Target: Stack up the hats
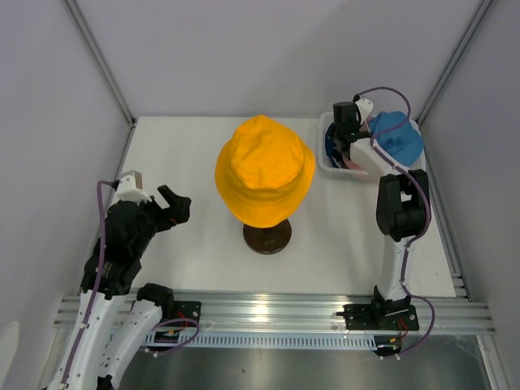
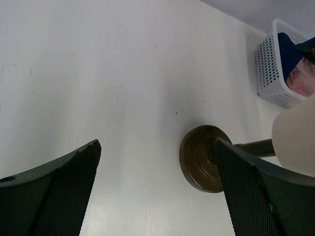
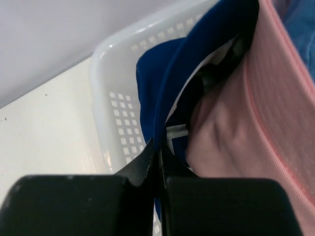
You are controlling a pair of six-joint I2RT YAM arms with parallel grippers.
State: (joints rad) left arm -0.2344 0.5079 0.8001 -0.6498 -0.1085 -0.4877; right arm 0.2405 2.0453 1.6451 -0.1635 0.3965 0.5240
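The yellow hat (image 1: 264,171) sits on the mannequin head at the table's middle. The navy blue hat (image 3: 157,73), the pink hat (image 3: 236,132) and the sky blue hat (image 1: 400,136) lie in the white basket (image 1: 328,159) at the back right. My right gripper (image 3: 160,143) is inside the basket, shut on the navy hat's brim. In the top view it (image 1: 344,130) is over the basket's left part. My left gripper (image 1: 176,205) is open and empty, left of the stand; in its wrist view (image 2: 157,147) its fingers frame bare table.
The mannequin head (image 2: 295,135) on its dark round base (image 1: 267,236) stands at the table's middle; the base also shows in the left wrist view (image 2: 199,157). Grey walls close the back and sides. A metal rail (image 1: 268,313) runs along the near edge.
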